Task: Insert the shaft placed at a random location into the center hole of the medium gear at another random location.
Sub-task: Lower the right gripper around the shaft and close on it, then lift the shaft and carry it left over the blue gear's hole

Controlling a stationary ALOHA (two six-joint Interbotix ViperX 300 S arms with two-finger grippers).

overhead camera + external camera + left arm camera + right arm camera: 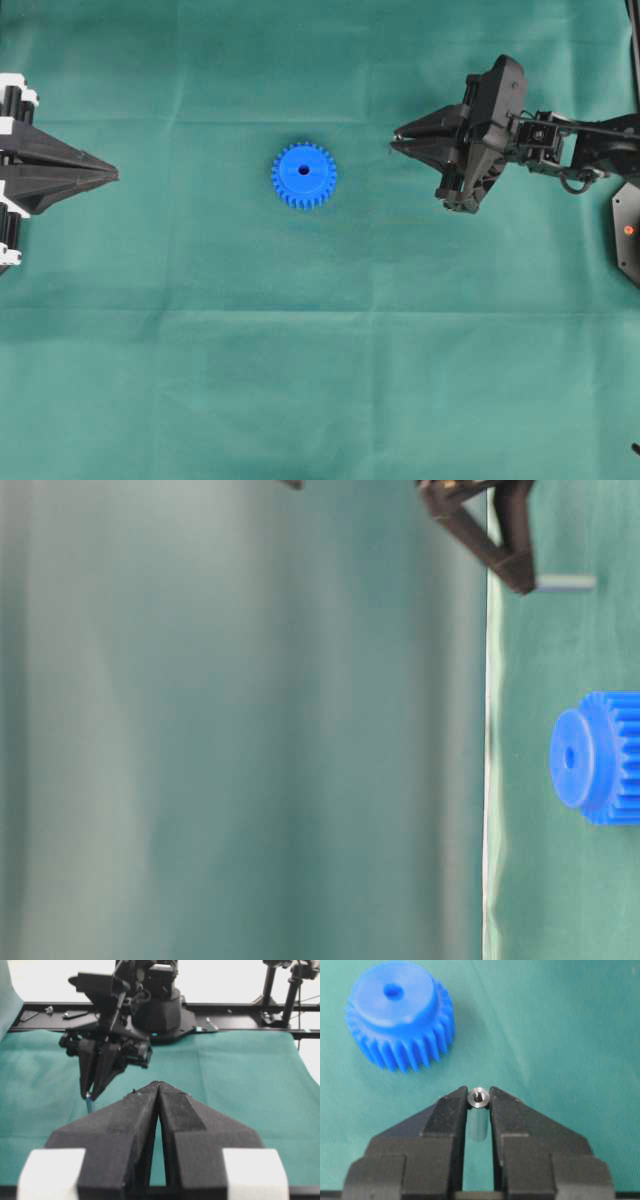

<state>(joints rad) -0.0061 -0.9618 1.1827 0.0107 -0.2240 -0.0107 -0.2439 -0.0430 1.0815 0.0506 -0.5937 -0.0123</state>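
The blue gear (303,175) lay flat, its hole (303,170) facing up. The silvery shaft (479,1110) stood pinched between the right end effector's (479,1101) tips, beside the gear.

Green cloth (320,380) covers the whole work surface, faint fold creases visible (one runs horizontally). Black rail (240,1007) along far edge; black stands (292,990) upright behind it.

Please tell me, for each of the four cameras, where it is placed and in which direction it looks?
Overhead: above, looking straight down at the cloth; both tools show.
Table-level: low, picture turned sideways; sees the medium gear and the right tool gripping the shaft.
Left wrist: behind the left tool, facing the right arm.
Right wrist: behind the right tool, looking down.
Shared: shaft and gear, table-level and right wrist.
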